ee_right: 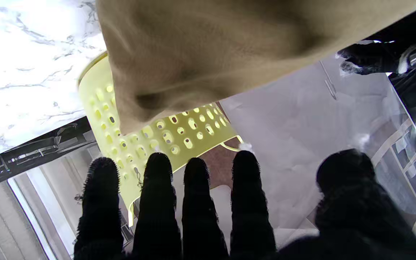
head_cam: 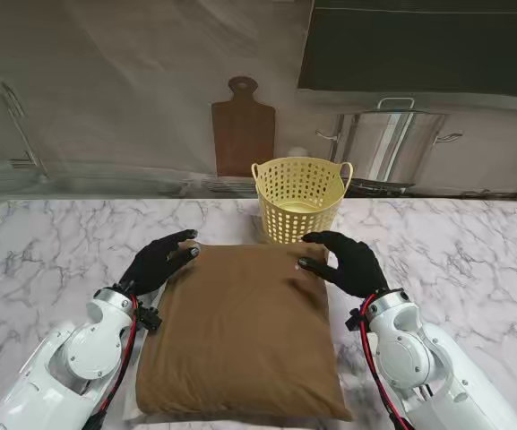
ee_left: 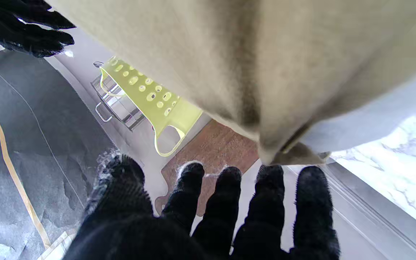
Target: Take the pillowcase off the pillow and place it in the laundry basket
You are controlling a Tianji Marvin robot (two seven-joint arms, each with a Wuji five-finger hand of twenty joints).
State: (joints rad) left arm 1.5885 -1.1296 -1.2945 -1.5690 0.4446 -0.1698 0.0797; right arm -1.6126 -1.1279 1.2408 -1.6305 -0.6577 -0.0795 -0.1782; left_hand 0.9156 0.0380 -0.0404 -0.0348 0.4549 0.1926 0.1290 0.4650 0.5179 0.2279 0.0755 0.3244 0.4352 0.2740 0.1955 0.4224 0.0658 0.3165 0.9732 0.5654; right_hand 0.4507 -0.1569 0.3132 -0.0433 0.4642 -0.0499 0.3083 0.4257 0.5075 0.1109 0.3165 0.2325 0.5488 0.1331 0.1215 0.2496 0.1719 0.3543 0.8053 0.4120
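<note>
A brown pillowcase [head_cam: 240, 331] covers the pillow lying flat on the marble table [head_cam: 52, 251]; a strip of white pillow [ee_left: 367, 119] shows at its edge. The yellow perforated laundry basket [head_cam: 299, 199] stands upright just beyond the pillow's far edge. My left hand [head_cam: 157, 261] hovers at the pillow's far left corner, fingers spread, holding nothing. At the far right corner, my right hand [head_cam: 346, 261] is also open, fingertips over the fabric. In the wrist views the pillowcase [ee_right: 208, 54] and basket [ee_right: 164, 137] lie just ahead of the black-gloved fingers [ee_left: 226, 202].
A wooden cutting board [head_cam: 242, 130] leans against the back wall and a steel pot [head_cam: 388, 143] stands behind the basket. The marble table top extends to both sides of the pillow.
</note>
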